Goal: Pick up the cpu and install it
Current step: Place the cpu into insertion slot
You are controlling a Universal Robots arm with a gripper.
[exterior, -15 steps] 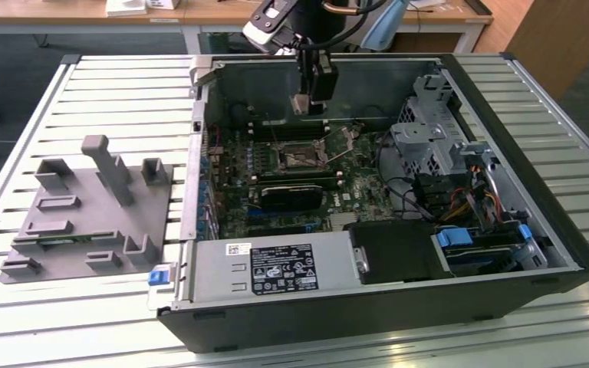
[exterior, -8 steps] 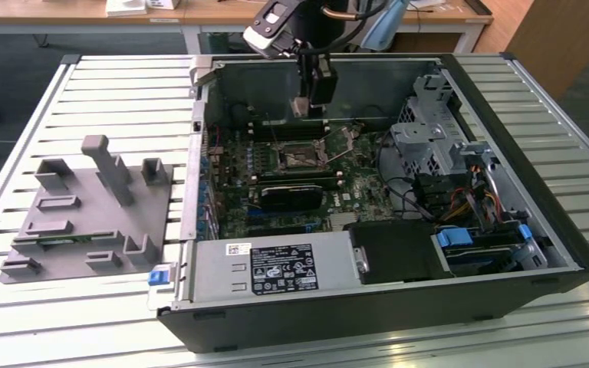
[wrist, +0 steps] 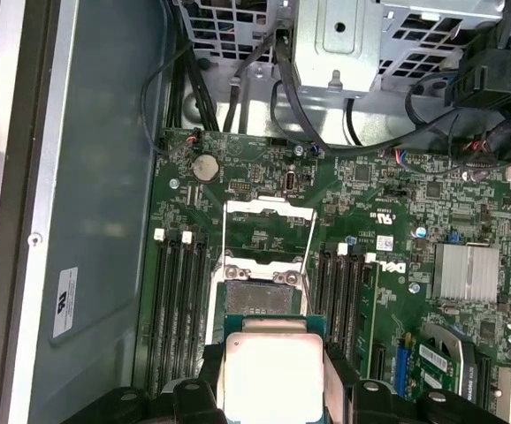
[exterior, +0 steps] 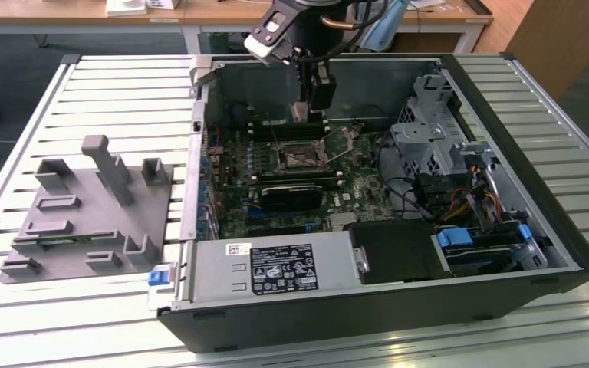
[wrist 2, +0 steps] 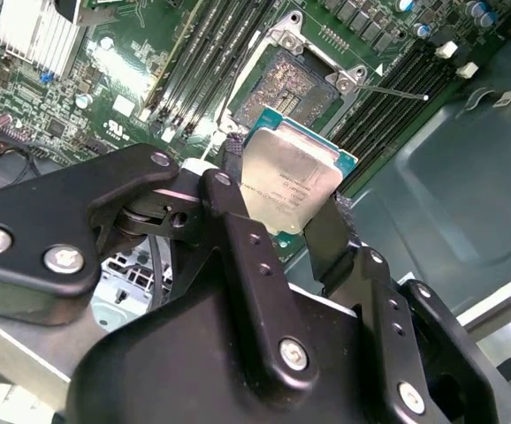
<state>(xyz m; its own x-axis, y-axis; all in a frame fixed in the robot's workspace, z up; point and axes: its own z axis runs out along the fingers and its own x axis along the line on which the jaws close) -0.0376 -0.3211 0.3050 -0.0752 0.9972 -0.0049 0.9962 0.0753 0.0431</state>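
The cpu point(wrist 2: 289, 181), a flat square chip with a silver-grey top, sits between the black fingers of my gripper point(wrist 2: 278, 216), which is shut on its two opposite edges. In the first wrist view the cpu point(wrist: 271, 369) hangs just short of the open socket point(wrist: 260, 296) on the green motherboard, whose metal frame point(wrist: 269, 210) is flipped up. The socket point(wrist 2: 289, 84) with its bare contact field lies right beyond the chip in the second wrist view too. In the exterior view my gripper point(exterior: 310, 115) reaches down into the open computer case point(exterior: 499, 230), above the socket point(exterior: 297, 157).
A grey plastic tray point(exterior: 80, 222) with upright pegs lies on the slatted table at the exterior view's left. Inside the case are memory slots point(wrist: 178, 300), a silver heatsink point(wrist: 465, 269), a drive cage point(wrist: 370, 44), loose cables and a power supply point(exterior: 269, 268).
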